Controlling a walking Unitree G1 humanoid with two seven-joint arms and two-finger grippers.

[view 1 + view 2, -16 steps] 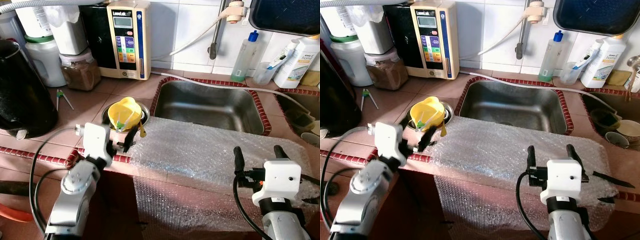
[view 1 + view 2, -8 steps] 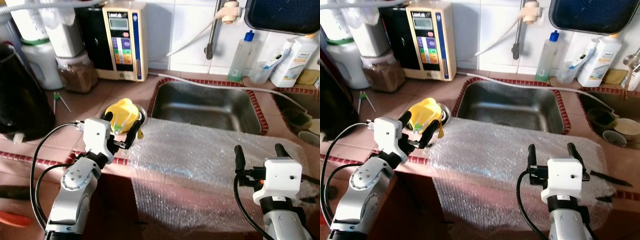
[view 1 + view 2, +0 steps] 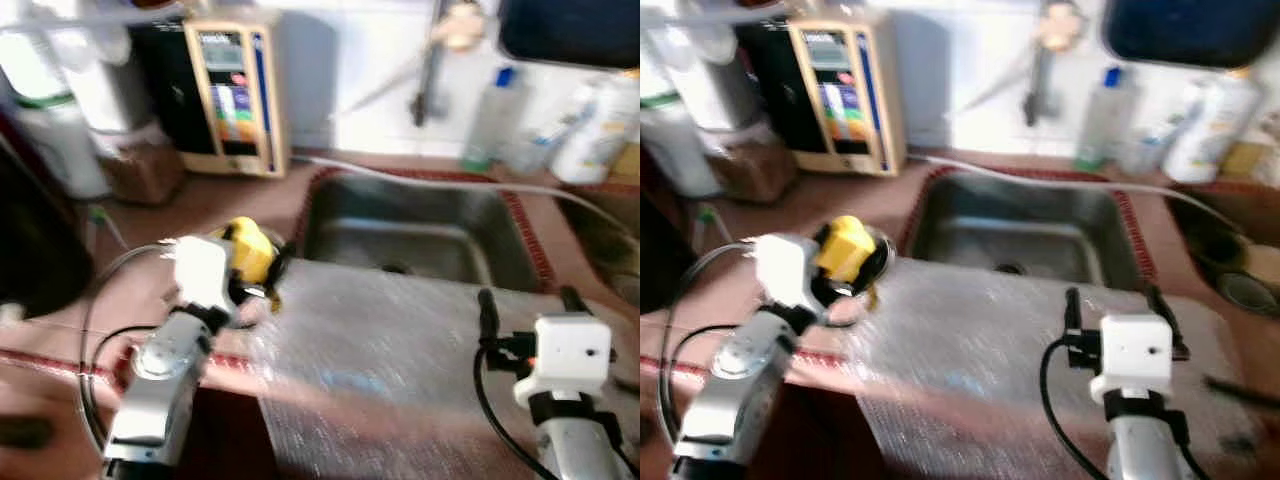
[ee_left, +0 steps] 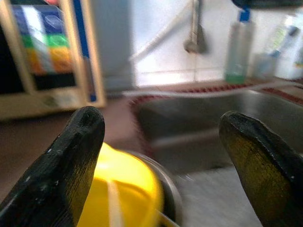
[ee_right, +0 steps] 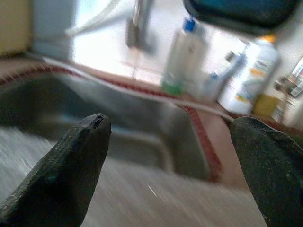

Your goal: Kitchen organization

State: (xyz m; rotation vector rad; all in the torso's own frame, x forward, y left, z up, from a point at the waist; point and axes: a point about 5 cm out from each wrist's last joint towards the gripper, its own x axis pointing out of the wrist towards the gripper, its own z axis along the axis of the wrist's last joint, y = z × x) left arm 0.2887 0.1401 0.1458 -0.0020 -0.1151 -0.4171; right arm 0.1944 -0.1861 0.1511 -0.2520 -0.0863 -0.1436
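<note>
Right, the left hand (image 3: pixel 252 272), fingers spread, is at the yellow funnel (image 3: pixel 245 252) left of the sink (image 3: pixel 420 240); it should close squarely around it.

My arms are silver metal with rounded joint housings. Each wrist carries a white boxy block; my right gripper (image 3: pixel 525 298) and left gripper (image 4: pixel 161 142) each end in two long black fingers (image 5: pixel 71 170) with blunt, rounded tips. Black cables loop off both wrists. Small dark hole on the right block's face.
</note>
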